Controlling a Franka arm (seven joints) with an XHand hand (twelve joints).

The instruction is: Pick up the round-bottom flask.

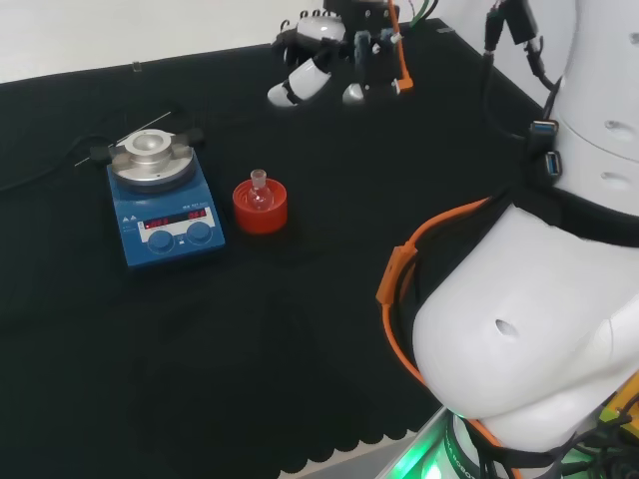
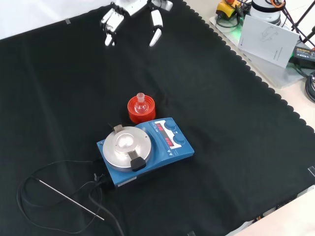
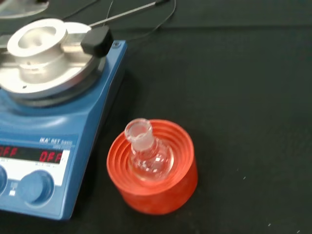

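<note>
A small clear round-bottom flask [image 1: 260, 191] [image 2: 141, 103] [image 3: 147, 155] stands upright in a red ribbed ring stand [image 1: 261, 209] [image 2: 141, 111] [image 3: 153, 187] on the black cloth. The hand [image 1: 318, 58] [image 2: 129, 12] hangs open above the cloth, well apart from the flask: up and to the right of it in the head view, at the top edge of the front view. Its fingers [image 2: 155, 27] are spread and relaxed, and nothing is between them.
A blue hotplate stirrer [image 1: 165, 203] [image 2: 143, 148] [image 3: 46, 112] with a round metal top stands right beside the stand. Its cable and a thin metal probe [image 2: 69, 198] lie on the cloth near it. Papers and gear [image 2: 268, 32] sit off the cloth at the front view's top right.
</note>
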